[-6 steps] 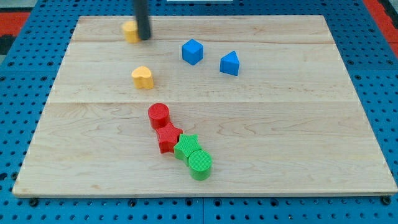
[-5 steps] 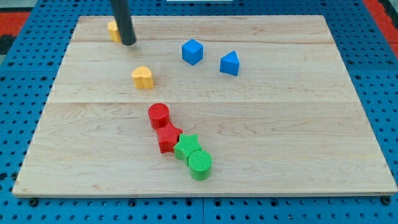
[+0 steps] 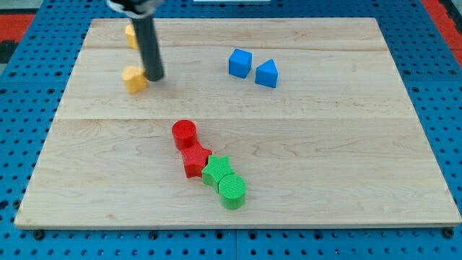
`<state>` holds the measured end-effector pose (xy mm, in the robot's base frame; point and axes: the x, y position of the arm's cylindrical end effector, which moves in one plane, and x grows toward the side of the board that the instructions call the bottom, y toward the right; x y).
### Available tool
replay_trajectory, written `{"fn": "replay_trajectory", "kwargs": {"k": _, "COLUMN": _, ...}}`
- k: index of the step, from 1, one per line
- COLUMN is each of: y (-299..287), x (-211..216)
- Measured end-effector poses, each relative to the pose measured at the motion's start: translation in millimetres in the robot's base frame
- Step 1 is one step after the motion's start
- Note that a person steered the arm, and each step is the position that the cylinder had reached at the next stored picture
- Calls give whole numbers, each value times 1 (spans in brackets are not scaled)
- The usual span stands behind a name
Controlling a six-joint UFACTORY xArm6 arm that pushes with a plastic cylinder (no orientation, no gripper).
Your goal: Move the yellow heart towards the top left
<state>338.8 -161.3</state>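
The yellow heart lies on the wooden board in its upper left part. My tip is just right of the heart, touching or almost touching it. A second yellow block, shape unclear, sits near the board's top left edge, partly hidden behind the rod.
A blue cube and a blue wedge-like block stand close together right of the top centre. A red cylinder, red star, green star and green cylinder form a touching diagonal chain below centre.
My tip moved down from beside the top yellow block to the heart's right side. The heart has slid left and slightly up. The blue cube now sits further right, near the wedge.
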Motion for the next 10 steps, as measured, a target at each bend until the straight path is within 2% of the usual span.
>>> {"fn": "replay_trajectory", "kwargs": {"k": 1, "y": 52, "x": 22}}
{"fn": "replay_trajectory", "kwargs": {"k": 2, "y": 23, "x": 57}}
{"fn": "replay_trajectory", "kwargs": {"k": 3, "y": -28, "x": 52}}
{"fn": "replay_trajectory", "kwargs": {"k": 5, "y": -15, "x": -17}}
{"fn": "replay_trajectory", "kwargs": {"k": 7, "y": -2, "x": 41}}
{"fn": "replay_trajectory", "kwargs": {"k": 8, "y": -33, "x": 34}}
{"fn": "replay_trajectory", "kwargs": {"k": 9, "y": -32, "x": -21}}
{"fn": "replay_trajectory", "kwargs": {"k": 10, "y": -13, "x": -32}}
